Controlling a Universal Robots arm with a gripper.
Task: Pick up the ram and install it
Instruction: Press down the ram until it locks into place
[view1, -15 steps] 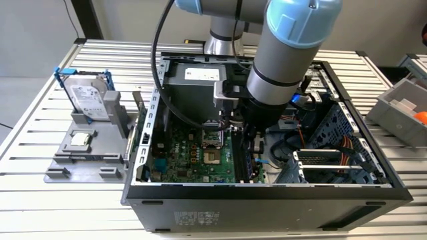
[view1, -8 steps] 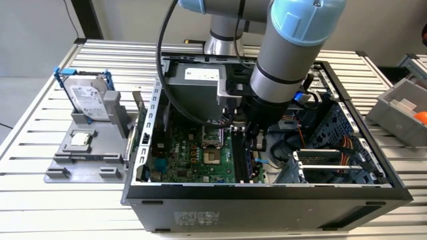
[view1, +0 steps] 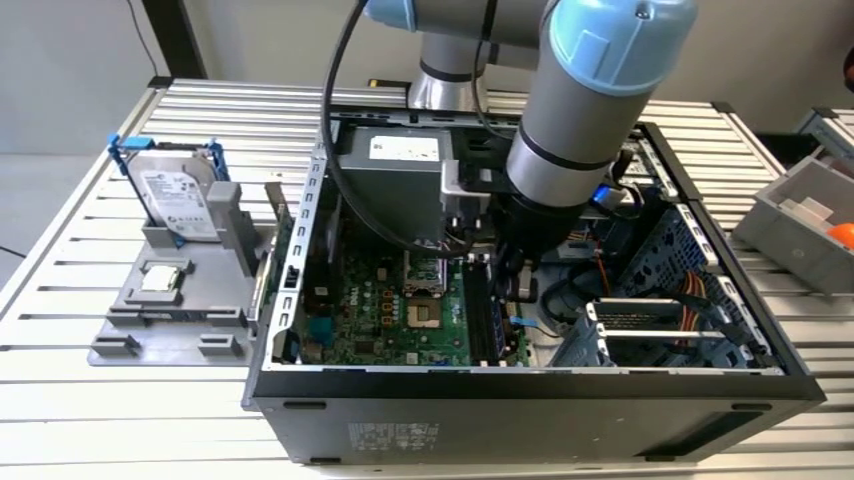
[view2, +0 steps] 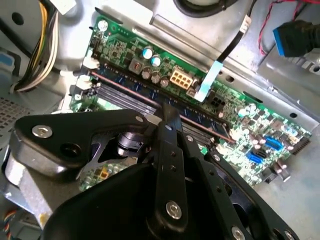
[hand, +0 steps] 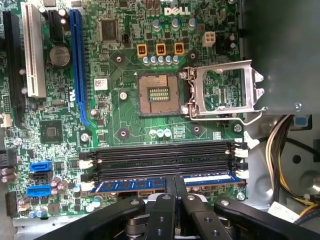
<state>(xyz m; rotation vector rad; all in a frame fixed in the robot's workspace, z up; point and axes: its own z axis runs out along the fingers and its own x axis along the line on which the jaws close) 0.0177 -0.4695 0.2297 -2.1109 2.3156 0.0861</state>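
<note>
Grey-and-blue arm segments reach down from above into an open computer case (view1: 534, 385) lying on its side on a slatted metal table (view1: 80, 420). The arm stands near vertical, its wrist sunk between the case walls over the green motherboard (view1: 387, 305).

The gripper (hand: 175, 186) points straight down at the memory slots, its two black fingers (hand: 165, 212) drawn close together around the ram (hand: 134, 184), a blue-green stick sitting in the slot nearest the gripper. In the first wrist view the stick lies along that slot, with white latches (hand: 86, 185) at the slot ends; whether it is fully seated cannot be told. The three neighbouring black slots (hand: 160, 160) are unfilled. In the second wrist view the fingertips meet at the stick's (view2: 200, 117) upper edge.

Room is tight: a power supply box (view1: 394, 165) is just behind the arm, and a drive cage (view1: 681, 320) with cables crowds the exterior view's right. The processor socket (hand: 159, 93) stands open beside its raised metal frame (hand: 225, 90).

Outside the case, on the exterior view's left, a grey holder (view1: 174, 300) carries a hard drive (view1: 174, 190) in a blue frame and a small square chip (view1: 160, 278).
</note>
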